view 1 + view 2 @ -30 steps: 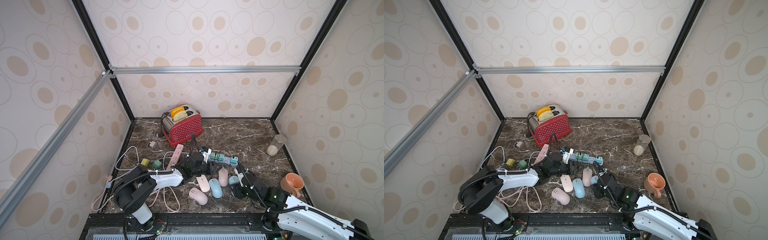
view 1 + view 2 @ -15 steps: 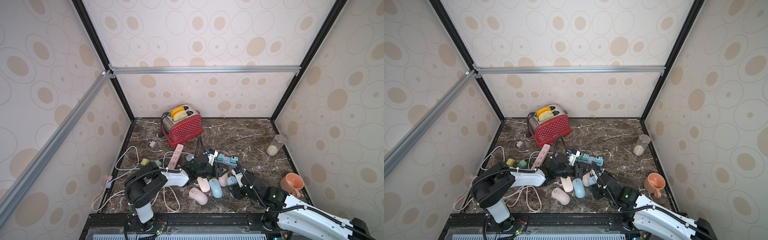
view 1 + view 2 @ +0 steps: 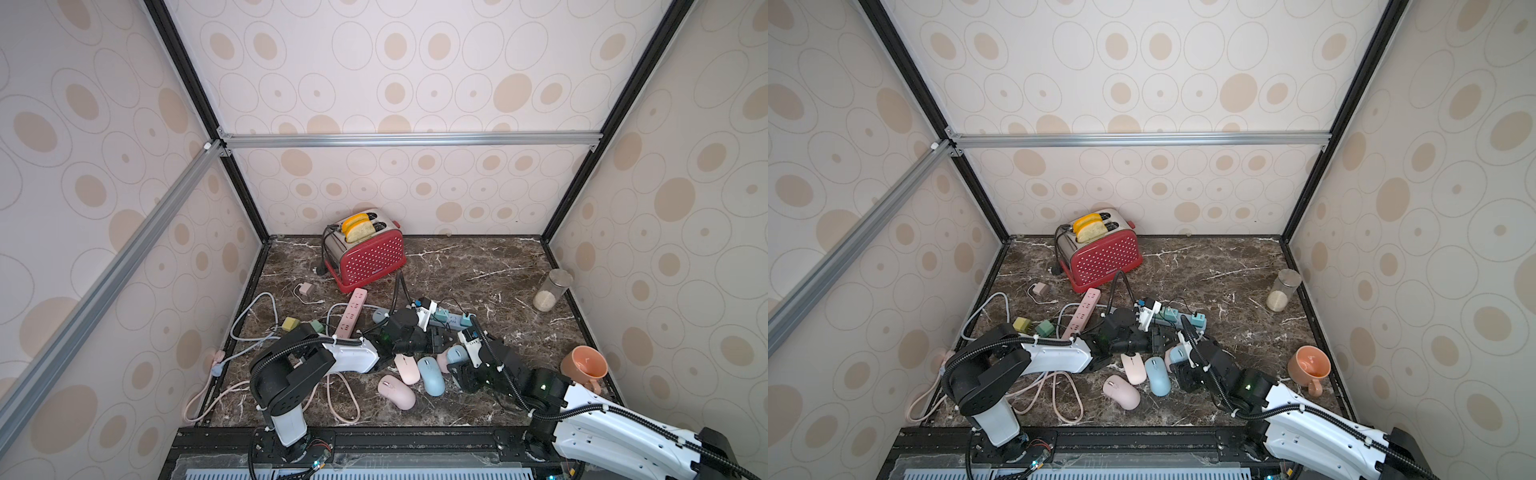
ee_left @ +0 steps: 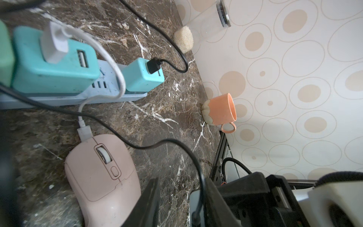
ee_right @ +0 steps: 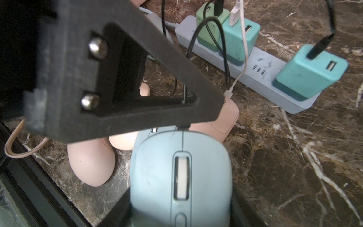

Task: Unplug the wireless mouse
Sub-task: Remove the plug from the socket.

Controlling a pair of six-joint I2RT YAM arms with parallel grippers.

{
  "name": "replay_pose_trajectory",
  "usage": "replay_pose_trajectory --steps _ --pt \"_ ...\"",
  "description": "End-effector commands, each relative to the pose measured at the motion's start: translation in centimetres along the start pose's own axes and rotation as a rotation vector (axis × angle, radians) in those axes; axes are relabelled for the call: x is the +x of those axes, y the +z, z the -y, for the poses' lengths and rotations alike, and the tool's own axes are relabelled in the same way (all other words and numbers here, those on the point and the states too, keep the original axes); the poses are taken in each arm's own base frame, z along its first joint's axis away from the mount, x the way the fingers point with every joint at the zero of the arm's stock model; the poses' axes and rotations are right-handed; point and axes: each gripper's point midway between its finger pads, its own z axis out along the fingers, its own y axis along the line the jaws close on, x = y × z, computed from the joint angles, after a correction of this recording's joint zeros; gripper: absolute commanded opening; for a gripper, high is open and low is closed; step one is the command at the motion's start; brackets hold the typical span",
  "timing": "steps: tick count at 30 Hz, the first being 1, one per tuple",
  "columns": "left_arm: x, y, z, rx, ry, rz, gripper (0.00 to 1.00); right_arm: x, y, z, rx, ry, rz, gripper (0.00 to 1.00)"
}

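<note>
The right gripper (image 5: 180, 210) is clamping the pale-blue plastic wireless mouse (image 5: 180, 176) on the dark marble table (image 5: 294, 157). The left gripper (image 4: 180, 188) is standing spread astride its thin black cable (image 4: 137, 145). A pale-pink plastic mouse (image 4: 102, 173) and a grey-blue power strip (image 5: 261, 64) are crowding close.

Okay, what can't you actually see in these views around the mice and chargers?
- Cable socket of the blue mouse: right wrist view, behind a finger of the left gripper.
- Where the black cable ends: left wrist view, lost between that gripper's fingers.
- Green charger: left wrist view, cut off by the edge.
</note>
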Motion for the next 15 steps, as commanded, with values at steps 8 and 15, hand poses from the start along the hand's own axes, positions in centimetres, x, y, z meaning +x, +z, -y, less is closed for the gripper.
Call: replay_pose_trajectory --steps 8,15 --pt "-1.0 0.1 1.6 0.030 0.004 0.032 0.17 -1.9 0.3 -0.6 -0.009 0.020 0.049 0.40" --pt "-1.5 -0.3 1.4 0.016 -0.004 0.065 0.00 0.9 0.8 -0.3 0.004 0.045 -0.089 0.38"
